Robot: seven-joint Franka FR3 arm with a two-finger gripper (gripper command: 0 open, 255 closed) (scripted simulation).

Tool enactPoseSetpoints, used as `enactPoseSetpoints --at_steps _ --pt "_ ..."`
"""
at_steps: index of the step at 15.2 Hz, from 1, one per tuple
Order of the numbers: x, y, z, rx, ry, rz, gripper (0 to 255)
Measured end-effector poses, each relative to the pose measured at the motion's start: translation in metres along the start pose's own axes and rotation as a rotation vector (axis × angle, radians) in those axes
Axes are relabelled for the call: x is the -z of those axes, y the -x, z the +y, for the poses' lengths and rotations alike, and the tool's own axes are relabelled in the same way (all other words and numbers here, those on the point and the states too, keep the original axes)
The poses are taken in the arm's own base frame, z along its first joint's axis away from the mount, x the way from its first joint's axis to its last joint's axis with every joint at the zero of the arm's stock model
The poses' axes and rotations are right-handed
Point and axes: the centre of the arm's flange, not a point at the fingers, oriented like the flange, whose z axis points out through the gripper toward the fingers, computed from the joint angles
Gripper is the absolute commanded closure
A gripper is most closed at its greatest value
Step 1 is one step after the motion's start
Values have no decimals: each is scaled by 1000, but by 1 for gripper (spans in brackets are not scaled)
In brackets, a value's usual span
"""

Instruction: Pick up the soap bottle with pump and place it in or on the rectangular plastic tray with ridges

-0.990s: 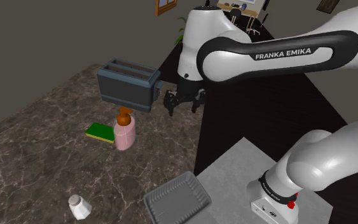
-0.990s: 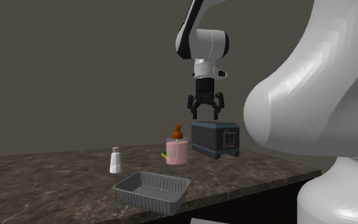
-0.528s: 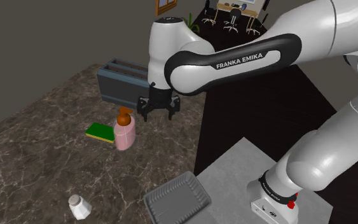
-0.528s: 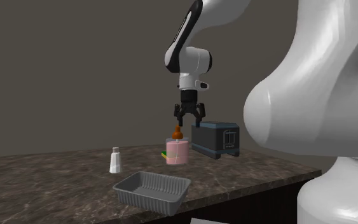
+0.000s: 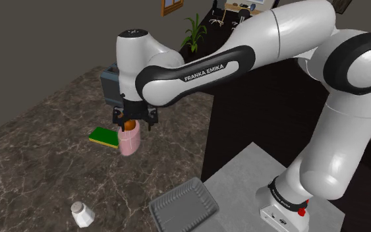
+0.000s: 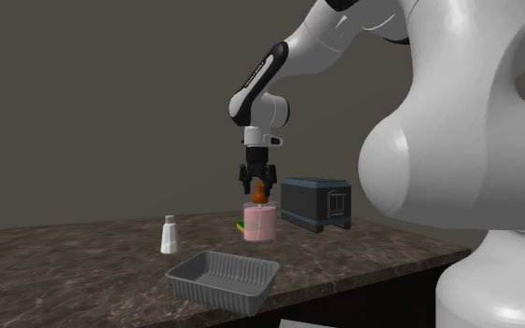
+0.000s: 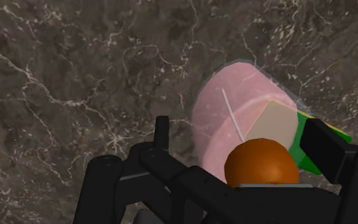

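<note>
The soap bottle [image 5: 129, 141] is pink with an orange pump [image 7: 262, 163] and stands upright on the dark marble counter. My gripper [image 5: 132, 124] hangs directly over it, open, with one black finger on each side of the pump and neither clasping it. In the second exterior view the gripper [image 6: 258, 191] sits at pump height above the bottle [image 6: 259, 225]. Seen from the wrist, the gripper [image 7: 240, 130] straddles the pump over the pink body [image 7: 225, 118]. The grey ridged tray [image 5: 177, 192] lies near the counter's front edge, also visible as the tray [image 6: 217, 289] in front of the bottle.
A dark grey toaster [image 5: 111, 84] stands just behind the bottle, and a green-and-yellow sponge [image 5: 103, 136] lies beside it. A white shaker [image 5: 82, 213] sits near the front of the counter. The grey stand [image 5: 243, 178] is at the shoulder view's lower right.
The arm has swung toward the shoulder view's left and come down, from in front of the toaster to right over the bottle's pump. The fingers have stayed apart.
</note>
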Motion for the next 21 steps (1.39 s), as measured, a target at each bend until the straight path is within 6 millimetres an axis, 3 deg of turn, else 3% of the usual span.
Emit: enactPoseSetpoints --at_steps 2,4,11,17,18,21 --pt "-8 -3 -26 -21 -2 1 0" --pt "-16 -6 -37 -33 -3 2 0" --pt "-51 -8 -41 -38 -2 3 0" --pt "-54 -9 -41 -38 -3 3 0" --pt "-54 -9 -41 -38 -3 3 255" --pt "-54 -8 -42 -37 -4 3 255"
